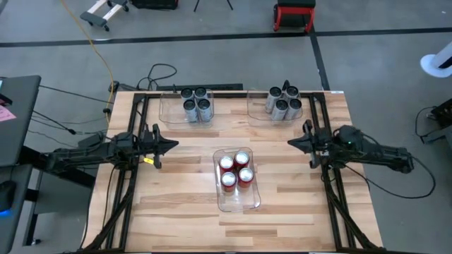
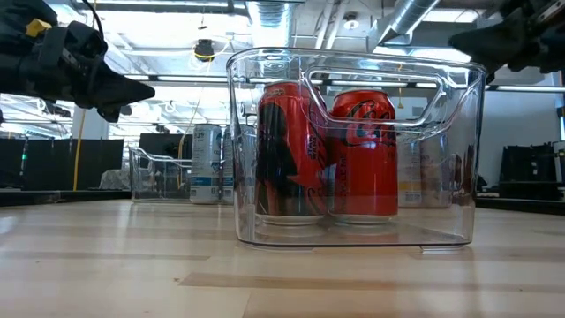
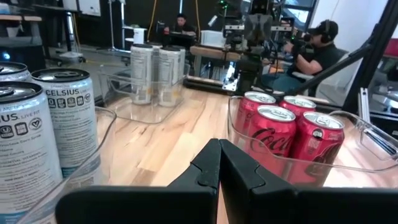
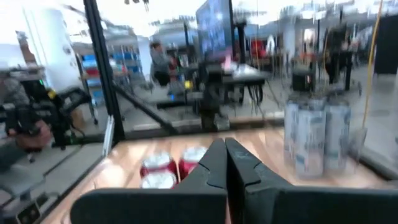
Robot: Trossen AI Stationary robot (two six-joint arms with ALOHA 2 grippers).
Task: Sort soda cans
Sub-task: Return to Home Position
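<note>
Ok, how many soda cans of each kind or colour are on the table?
Red Coca-Cola cans: 4
Silver Celsius cans, in the far-left bin: 4
Silver-grey cans, in the far-right bin: 4
Total: 12 cans

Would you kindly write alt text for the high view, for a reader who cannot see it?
Three clear bins sit on a wooden table: the middle bin holds four red cans, the far-left bin four grey cans, the far-right bin a cluster of grey cans. The left hand and right hand, both shut, hover either side of the middle bin.
</note>
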